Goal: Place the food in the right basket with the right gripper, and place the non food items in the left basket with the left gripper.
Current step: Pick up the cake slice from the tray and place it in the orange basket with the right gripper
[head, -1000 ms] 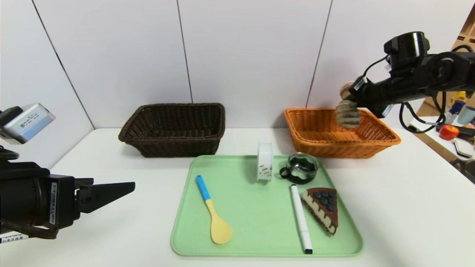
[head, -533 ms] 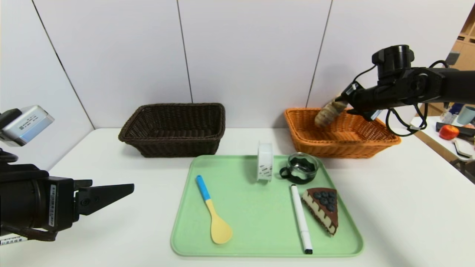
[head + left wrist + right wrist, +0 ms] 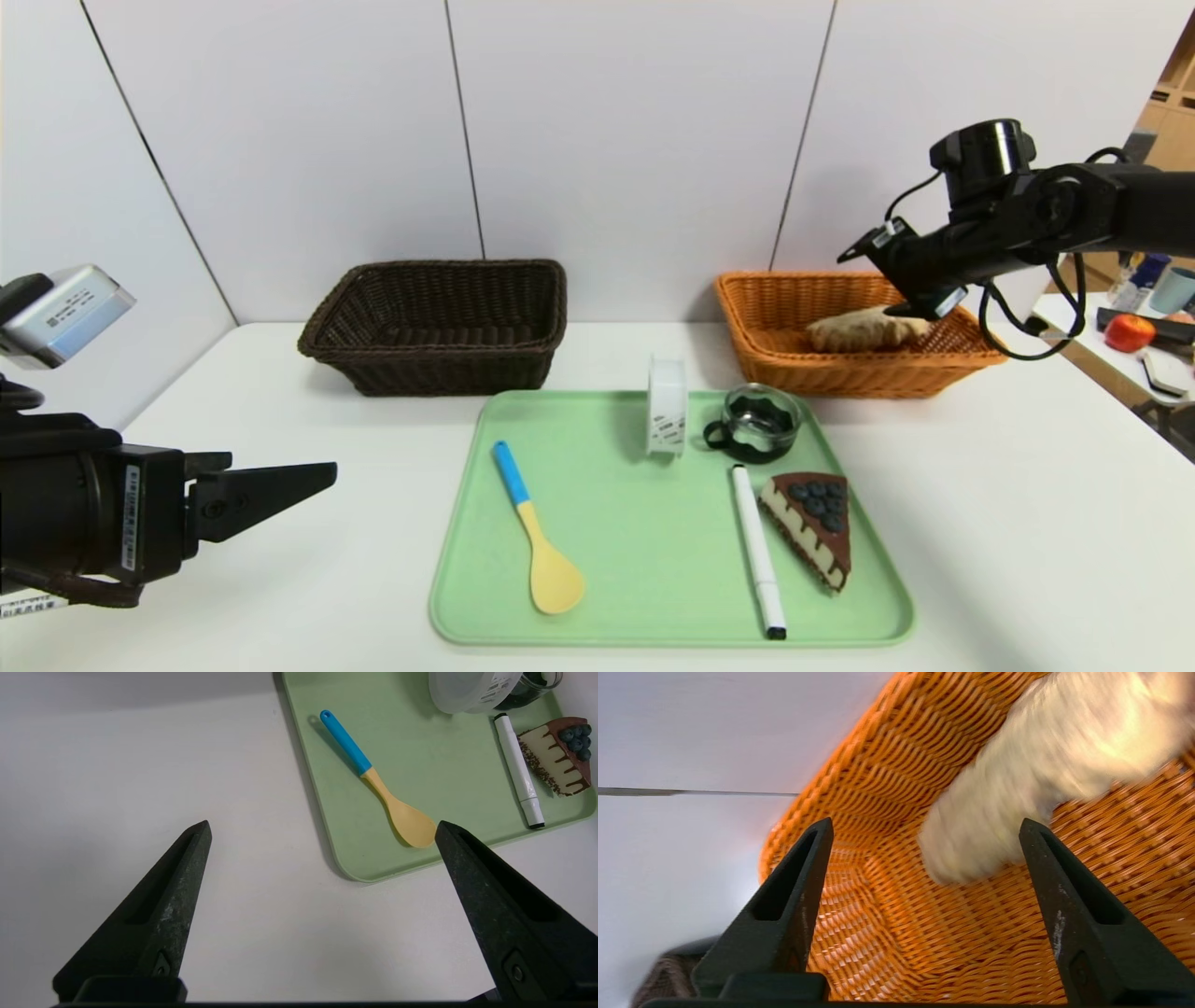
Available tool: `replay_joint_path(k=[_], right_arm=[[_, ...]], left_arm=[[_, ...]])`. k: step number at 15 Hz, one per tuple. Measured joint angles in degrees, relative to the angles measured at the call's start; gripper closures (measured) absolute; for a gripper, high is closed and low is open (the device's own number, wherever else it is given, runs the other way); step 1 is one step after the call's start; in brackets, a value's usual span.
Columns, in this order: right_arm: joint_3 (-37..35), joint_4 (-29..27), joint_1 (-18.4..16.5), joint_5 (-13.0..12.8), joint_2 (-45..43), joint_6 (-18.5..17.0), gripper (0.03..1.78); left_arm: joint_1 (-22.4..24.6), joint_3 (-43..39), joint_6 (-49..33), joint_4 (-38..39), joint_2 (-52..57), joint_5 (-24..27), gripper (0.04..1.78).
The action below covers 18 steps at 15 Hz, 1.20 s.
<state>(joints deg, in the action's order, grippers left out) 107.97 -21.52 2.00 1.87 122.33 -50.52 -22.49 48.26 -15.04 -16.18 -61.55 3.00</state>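
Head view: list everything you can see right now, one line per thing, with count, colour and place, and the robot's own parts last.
table: one, white, under everything
tray: one, green, centre front
spoon: one, blue handle and yellow bowl, tray's left part
tape roll: one, white, on edge at tray's back
glass cup: one, clear with dark base, right of the roll
marker: one, white, beside the cake
cake slice: one, brown with blueberries, tray's right part
dark basket: one, brown, back left
orange basket: one, back right
bread: one, tan, in the orange basket
left claw: open, low at front left
right claw: open, above the orange basket
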Motion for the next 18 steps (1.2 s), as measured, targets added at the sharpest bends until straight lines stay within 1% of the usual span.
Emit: replay_joint_path(k=[2,5,7,8,9,10,11,12,13,14,15,17,18], right_arm=[[0.0,0.0,1.0,-0.1,-1.6,-2.5,0.33],[0.1,-0.7,2.8,0.2,-5.9,-2.6,0.25],[-0.9,-1.3,5.5,0.7,-10.4,-2.6,0.22],[-2.7,-1.4,8.2,1.0,-13.2,-2.0,0.21],[-4.8,-1.5,10.9,1.1,-15.8,-0.5,0.19],[-8.0,-1.8,14.1,1.1,-18.6,2.4,0.18],[-11.6,-2.7,16.7,0.7,-21.1,6.7,0.17],[-14.9,-4.4,18.4,-0.2,-23.1,11.4,0.16],[-18.0,-7.2,20.0,-2.0,-24.6,16.1,0.16],[-20.7,-11.5,21.4,-4.1,-25.8,20.0,0.15],[-22.4,-15.6,22.7,-5.3,-26.6,22.0,0.14],[-24.5,-23.4,24.7,-5.7,-27.2,22.4,0.13],[-25.4,-25.7,25.2,-5.8,-26.9,22.2,0.13]], left_arm=[[0.0,-0.1,0.0,0.1,-0.1,0.1,0.13],[0.0,-0.3,-0.4,0.2,-0.1,0.0,0.13],[0.0,-0.4,-0.6,0.2,-0.2,-0.1,0.13],[0.0,-0.3,-0.6,0.3,-0.2,-0.2,0.13],[0.0,-0.3,-0.7,0.9,-0.2,-0.1,0.13],[0.0,-0.3,-0.8,2.0,-0.2,0.0,0.13],[0.0,-0.3,-0.8,2.6,-0.2,0.1,0.13],[0.0,-0.5,-0.8,2.6,-0.2,0.2,0.13],[0.0,-0.7,-0.8,2.6,-0.2,0.1,0.13],[0.0,-0.7,-0.8,2.6,-0.1,0.1,0.13],[0.0,-1.0,-0.8,2.7,0.0,0.1,0.13],[0.0,-2.0,-0.8,2.7,0.1,0.1,0.13],[0.0,-2.2,-0.8,2.7,0.2,0.2,0.13]])
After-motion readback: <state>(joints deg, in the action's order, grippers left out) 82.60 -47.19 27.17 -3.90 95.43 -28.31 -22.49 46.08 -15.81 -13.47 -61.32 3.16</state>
